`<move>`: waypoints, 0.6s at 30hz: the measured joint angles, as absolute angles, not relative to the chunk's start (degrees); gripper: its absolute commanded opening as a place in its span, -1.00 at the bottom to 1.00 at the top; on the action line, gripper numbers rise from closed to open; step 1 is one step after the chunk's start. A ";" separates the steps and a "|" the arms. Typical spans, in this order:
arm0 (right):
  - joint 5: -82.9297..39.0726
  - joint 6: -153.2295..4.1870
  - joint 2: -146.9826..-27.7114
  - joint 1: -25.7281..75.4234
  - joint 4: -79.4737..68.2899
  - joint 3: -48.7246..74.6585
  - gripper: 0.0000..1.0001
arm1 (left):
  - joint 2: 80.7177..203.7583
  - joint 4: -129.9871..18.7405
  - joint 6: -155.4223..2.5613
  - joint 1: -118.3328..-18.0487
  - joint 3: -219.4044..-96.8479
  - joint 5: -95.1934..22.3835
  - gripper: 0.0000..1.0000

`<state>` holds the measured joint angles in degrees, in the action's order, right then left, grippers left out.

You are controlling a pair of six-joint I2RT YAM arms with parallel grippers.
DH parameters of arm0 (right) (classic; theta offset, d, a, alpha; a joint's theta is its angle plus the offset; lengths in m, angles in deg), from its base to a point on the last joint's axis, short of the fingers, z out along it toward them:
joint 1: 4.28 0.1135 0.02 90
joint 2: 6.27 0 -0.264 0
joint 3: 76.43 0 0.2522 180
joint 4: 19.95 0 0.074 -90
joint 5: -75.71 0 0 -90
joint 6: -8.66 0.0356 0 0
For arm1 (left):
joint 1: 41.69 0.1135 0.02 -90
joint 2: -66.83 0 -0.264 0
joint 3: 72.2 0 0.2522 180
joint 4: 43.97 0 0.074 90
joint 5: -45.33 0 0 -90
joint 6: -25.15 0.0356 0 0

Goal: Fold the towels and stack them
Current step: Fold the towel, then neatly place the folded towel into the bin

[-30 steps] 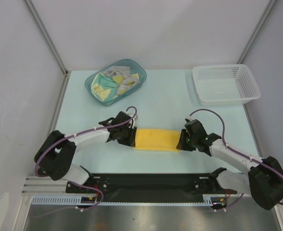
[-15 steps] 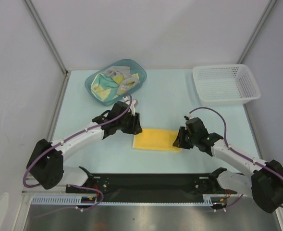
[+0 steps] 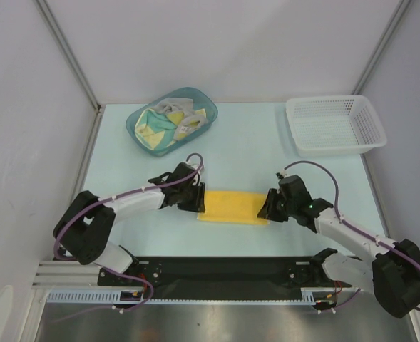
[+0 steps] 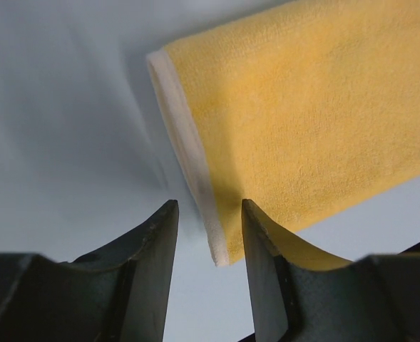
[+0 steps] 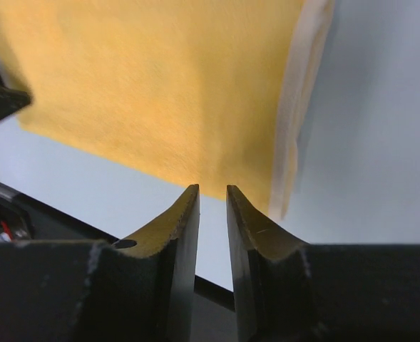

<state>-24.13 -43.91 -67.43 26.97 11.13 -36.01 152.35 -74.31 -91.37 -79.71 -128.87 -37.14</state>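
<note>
Rearward, teal tub (image 3: pixel 132 132) — towels (image 3: pixel 168 121) inside, white basket (image 3: pixel 336 145)

The surface (image 3: pixel 252 142) is seen from above and behind; the yellow towel (image 3: pixel 232 206) is shared, close up, by both wrist views.

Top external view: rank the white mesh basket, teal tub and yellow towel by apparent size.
1. white mesh basket and teal tub: they look about alike, so no ranking between them.
2. yellow towel: clearly smallest, a narrow strip between the two arms.
</note>
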 measured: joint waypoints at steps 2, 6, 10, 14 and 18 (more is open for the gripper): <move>-24.61 -44.45 -67.45 24.87 10.92 -33.81 -0.46 | 152.28 -76.36 -91.42 -79.71 -130.97 -38.62 -0.02; -27.17 -46.81 -71.32 18.35 8.42 -29.48 -0.49 | 152.11 -79.68 -91.46 -79.71 -136.00 -41.42 0.03; -28.96 -48.85 -77.27 15.51 5.34 -28.03 -0.50 | 152.17 -80.01 -91.29 -79.71 -140.61 -41.79 0.03; -30.21 -49.72 -81.73 14.68 2.06 -28.69 -0.50 | 154.14 -76.19 -91.02 -79.71 -141.18 -39.72 0.03; -29.60 -50.73 -82.56 14.38 0.51 -30.44 -0.49 | 160.59 -75.14 -90.22 -79.71 -141.59 -39.63 -0.01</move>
<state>-29.60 -50.73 -82.56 14.38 0.51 -30.44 160.59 -75.14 -90.22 -79.71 -141.59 -39.63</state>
